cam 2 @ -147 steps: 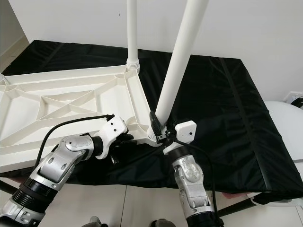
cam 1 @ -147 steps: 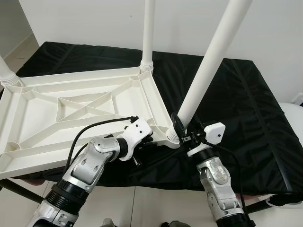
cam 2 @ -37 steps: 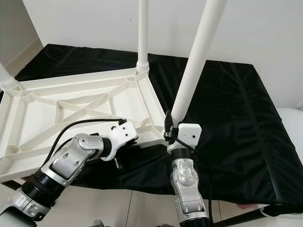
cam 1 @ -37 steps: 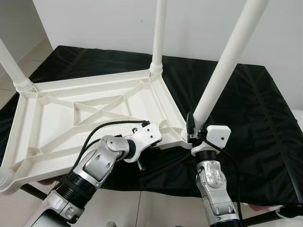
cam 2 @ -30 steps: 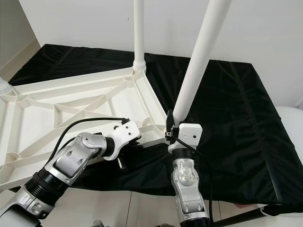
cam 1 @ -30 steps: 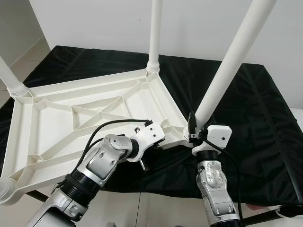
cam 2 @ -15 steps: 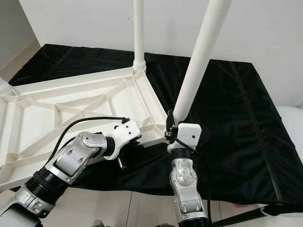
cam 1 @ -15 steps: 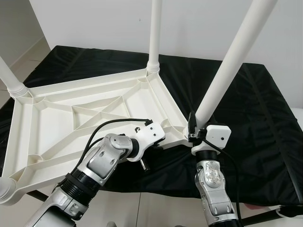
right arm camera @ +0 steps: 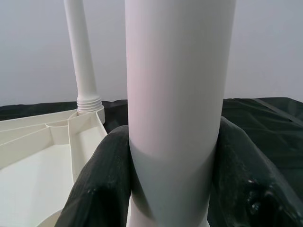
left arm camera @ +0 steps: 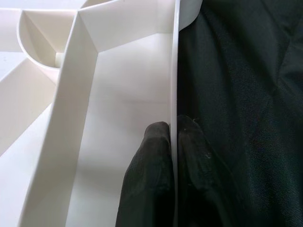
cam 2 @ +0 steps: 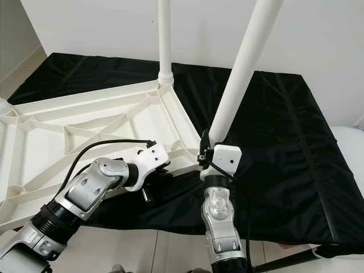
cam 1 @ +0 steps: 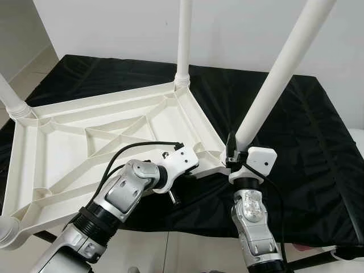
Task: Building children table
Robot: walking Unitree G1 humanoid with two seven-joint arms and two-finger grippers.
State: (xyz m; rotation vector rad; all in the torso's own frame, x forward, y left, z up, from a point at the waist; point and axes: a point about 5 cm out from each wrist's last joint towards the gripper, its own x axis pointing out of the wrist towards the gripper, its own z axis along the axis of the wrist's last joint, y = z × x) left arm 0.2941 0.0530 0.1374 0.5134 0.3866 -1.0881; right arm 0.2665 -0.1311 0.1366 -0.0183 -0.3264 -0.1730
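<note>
A white plastic tabletop [cam 1: 85,142] lies upside down on a black-covered surface, ribs facing up. White legs stand in its corners: one at the far corner [cam 1: 182,42], one at the left [cam 1: 12,99], one at the near right corner [cam 1: 278,71]. My left gripper [left arm camera: 173,142] is shut on the tabletop's near rim [left arm camera: 174,71], one finger on each side of the thin wall. My right gripper [right arm camera: 175,189] is shut on the near right leg [right arm camera: 177,94] just above its socket, black fingers [right arm camera: 102,184] wrapped around it.
The black cloth [cam 1: 307,142] covers the surface to the right and behind the tabletop. A white wall stands behind. Pale floor tiles [cam 1: 170,256] lie below the near edge. A white rounded object [cam 2: 350,148] sits at the far right.
The camera has shifted a little. Both grippers keep their holds; the right wrist has turned slightly on the leg.
</note>
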